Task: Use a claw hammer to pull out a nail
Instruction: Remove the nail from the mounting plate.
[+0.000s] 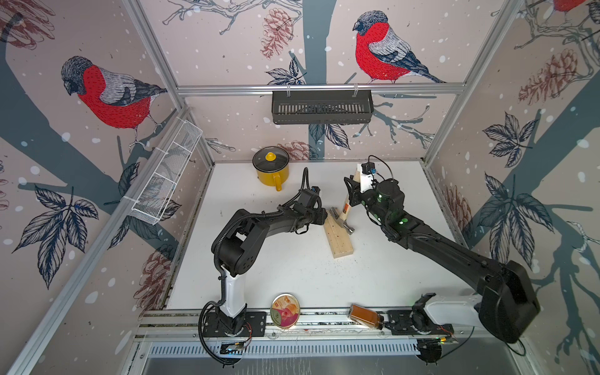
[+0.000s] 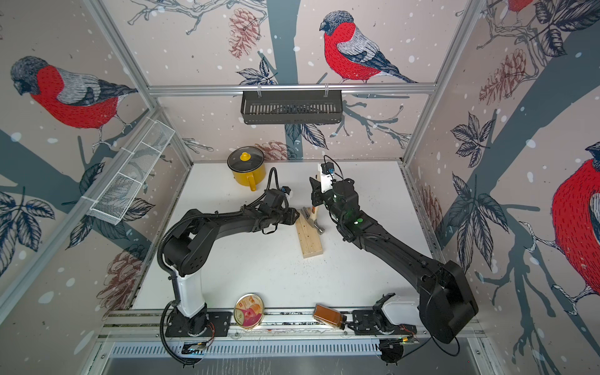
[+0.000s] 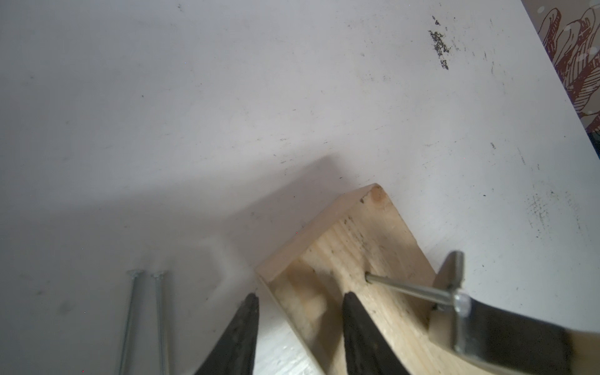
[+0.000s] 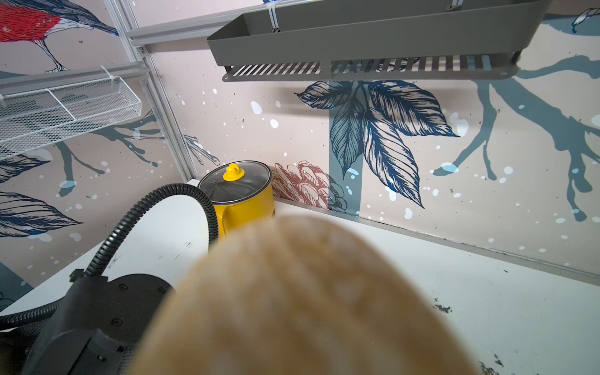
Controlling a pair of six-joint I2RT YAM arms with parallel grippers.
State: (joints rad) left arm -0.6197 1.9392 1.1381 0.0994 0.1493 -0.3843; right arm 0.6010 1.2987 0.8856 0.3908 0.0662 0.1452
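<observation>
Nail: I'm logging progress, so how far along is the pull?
Done: the right hand grips the hammer, its claw is hooked under the nail head, and part of the shank is out of the block. In hand: the levering pull, with the left hand at the block's end. Left: the tip sits in the wood. Two loose nails lie beside the block.

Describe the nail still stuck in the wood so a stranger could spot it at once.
On the white table, find the pale wooden block lying between the two arms. The nail juts slanting from its top face, its head hooked by the claw hammer. Unlike the two loose nails lying flat on the table beside the block, it is anchored in wood.
</observation>
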